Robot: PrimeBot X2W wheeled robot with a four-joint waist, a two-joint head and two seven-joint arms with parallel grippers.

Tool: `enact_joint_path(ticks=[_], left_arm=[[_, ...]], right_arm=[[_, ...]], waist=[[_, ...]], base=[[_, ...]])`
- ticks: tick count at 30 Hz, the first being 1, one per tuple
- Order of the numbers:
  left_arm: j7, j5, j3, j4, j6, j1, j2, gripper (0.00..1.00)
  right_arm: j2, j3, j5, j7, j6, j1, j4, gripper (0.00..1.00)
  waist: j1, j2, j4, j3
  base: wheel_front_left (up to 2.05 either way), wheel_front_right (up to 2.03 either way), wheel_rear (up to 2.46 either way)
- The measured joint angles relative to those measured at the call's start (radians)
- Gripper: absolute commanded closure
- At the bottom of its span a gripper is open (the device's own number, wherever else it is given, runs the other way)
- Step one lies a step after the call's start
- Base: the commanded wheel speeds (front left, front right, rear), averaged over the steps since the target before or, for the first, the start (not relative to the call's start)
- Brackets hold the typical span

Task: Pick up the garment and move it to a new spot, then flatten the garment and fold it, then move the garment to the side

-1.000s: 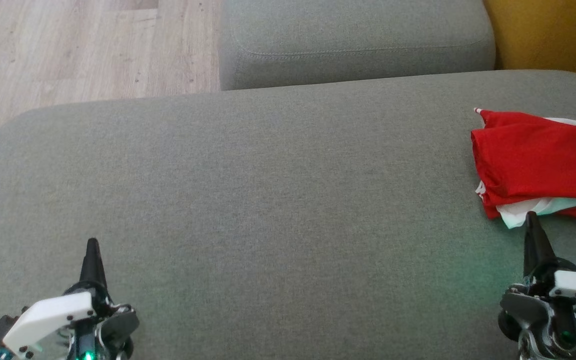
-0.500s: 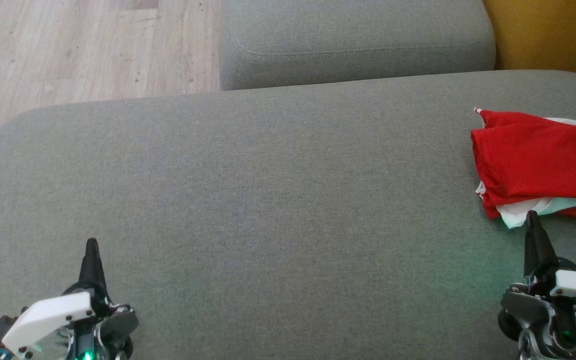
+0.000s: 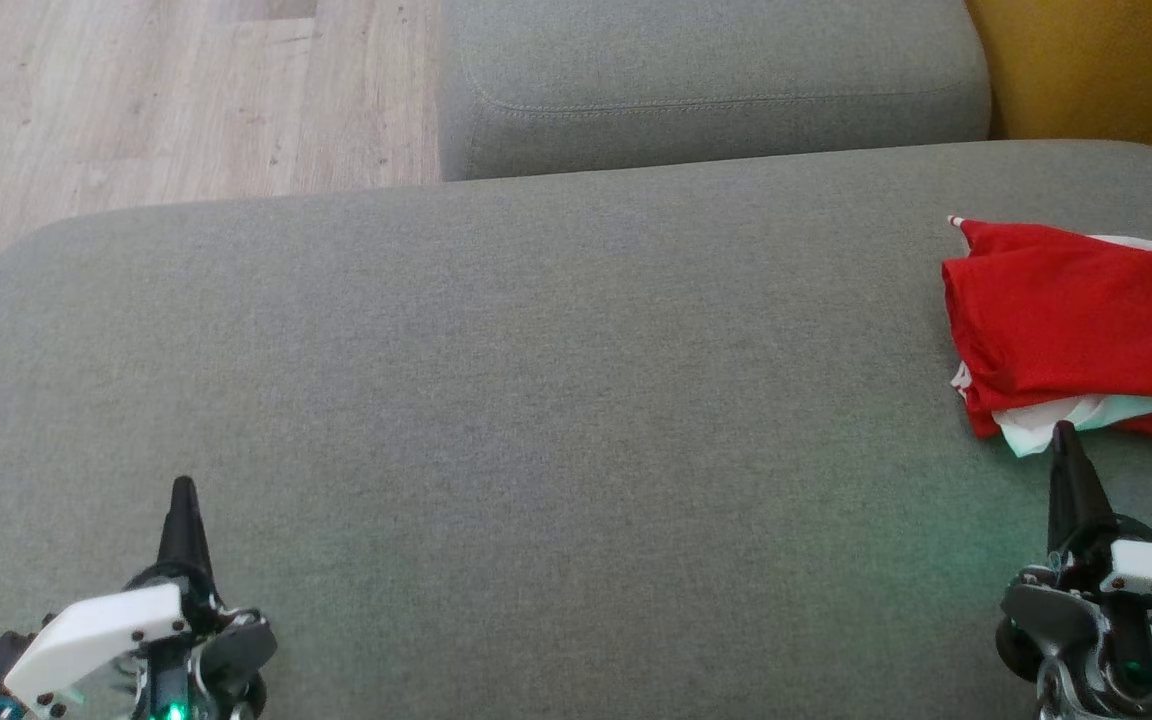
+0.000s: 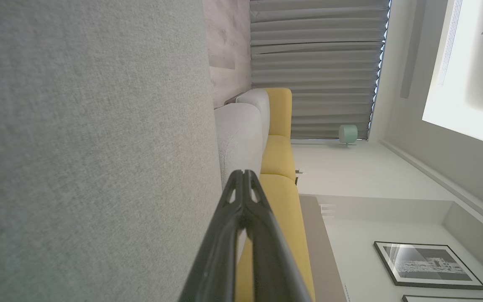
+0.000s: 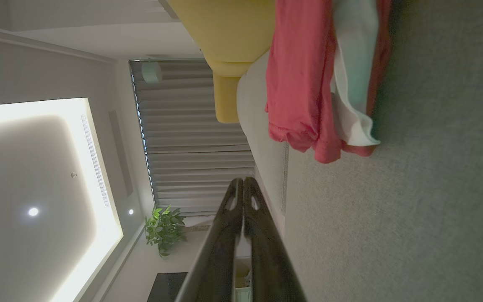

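Lower left, the dark two-fingered left gripper [image 3: 183,492] is clenched, empty. Lower right, the right gripper [image 3: 1064,435] is likewise clenched. Just above it, at the right edge, a folded red-and-white cloth garment [image 3: 1066,310] lies on a grey fabric sofa cushion [image 3: 536,380].

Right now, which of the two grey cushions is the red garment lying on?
The large near cushion: the red garment lies at its right end. The smaller cushion sits behind it, beside the wooden floor.
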Motion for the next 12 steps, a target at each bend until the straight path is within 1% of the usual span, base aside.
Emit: enact_joint_path(ticks=[12], left_arm=[[0.0, 0.0, 0.0, 0.0, 0.0, 0.0, 0.0, 1.0]], right_arm=[[0.0, 0.0, 0.0, 0.0, 0.0, 0.0, 0.0, 1.0]], waist=[[0.0, 0.0, 0.0, 0.0]], base=[[0.0, 0.0, 0.0]])
